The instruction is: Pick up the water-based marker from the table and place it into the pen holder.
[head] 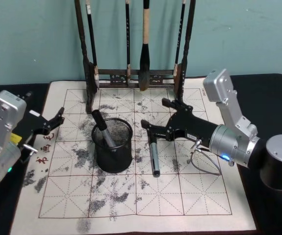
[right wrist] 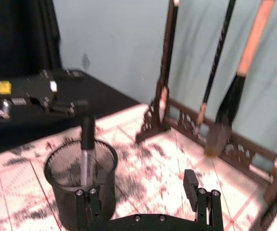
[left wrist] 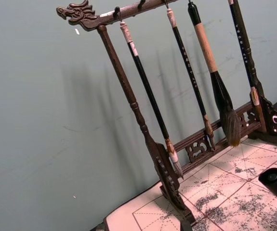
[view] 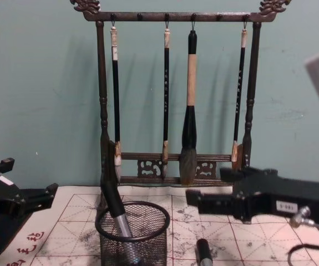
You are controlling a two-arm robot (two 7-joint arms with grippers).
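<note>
Since the grey-and-black water-based marker (head: pixel 153 156) lies flat on the red-lined cloth table (head: pixel 190 205) beside the black mesh pen holder (head: pixel 114 154), the right gripper (head: pixel 154 113) hangs over it, fingers spread and empty; the left gripper (head: pixel 52 123) waits aside.

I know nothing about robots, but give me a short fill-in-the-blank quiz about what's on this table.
1. The black mesh cup holds ____ marker.
2. The right gripper, above a second marker lying on the cloth, has its fingers ____.
3. The wooden rack behind holds ____ hanging brushes.
4. The left gripper sits at the cloth's ____ edge.
Missing words: one; open; four; left.
</note>
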